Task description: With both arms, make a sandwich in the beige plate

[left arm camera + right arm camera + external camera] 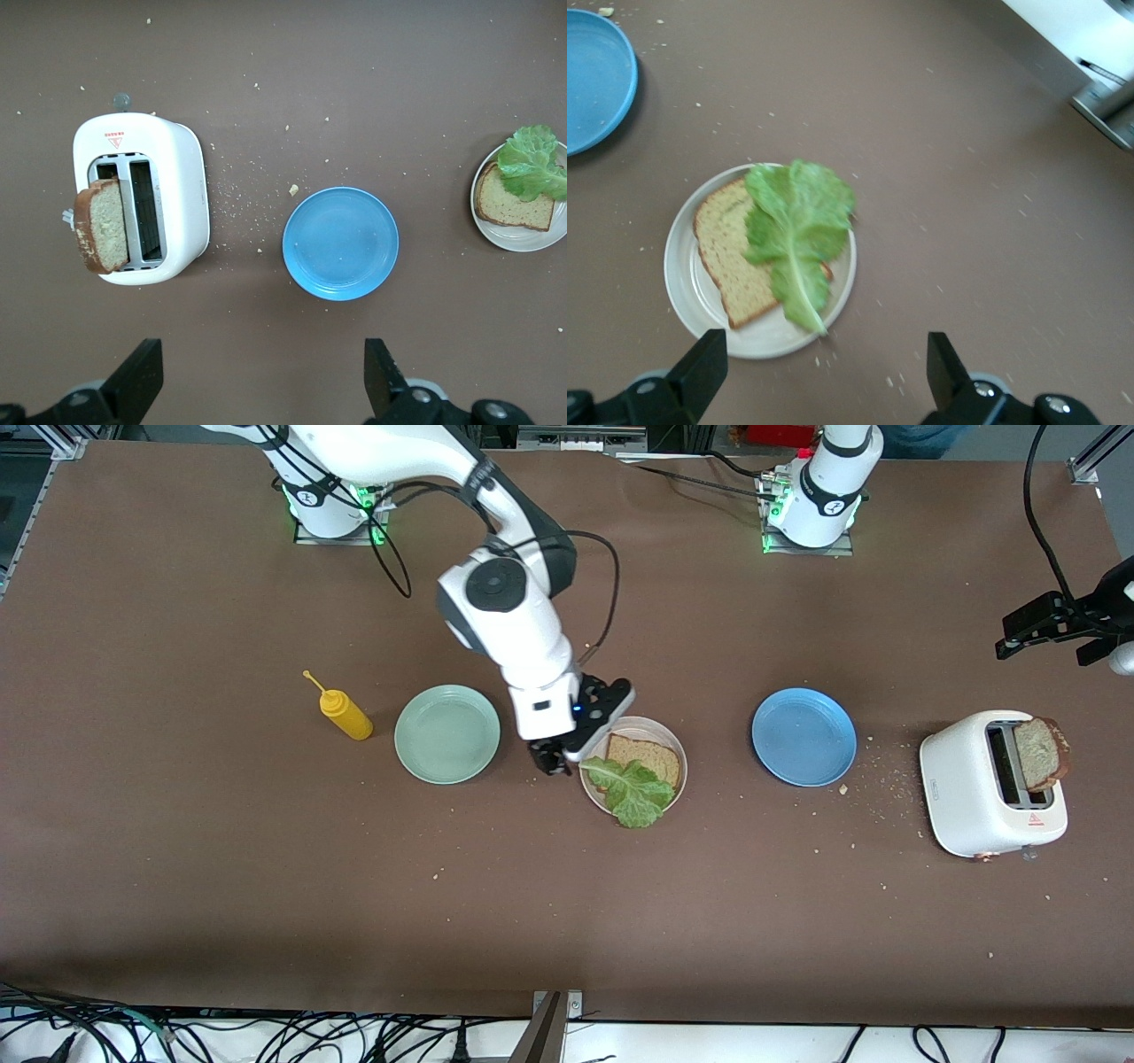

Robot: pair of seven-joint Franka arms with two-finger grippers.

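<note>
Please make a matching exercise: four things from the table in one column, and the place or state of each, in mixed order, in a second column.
1. lettuce leaf
2. bread slice at the left arm's end
3. yellow squeeze bottle
4. blue plate

A. lies beside the mint-green plate
B. holds nothing
C. stands in the toaster
D. lies on bread in the beige plate

Pairs: 1-D, 2-C, 3-A, 4-B
</note>
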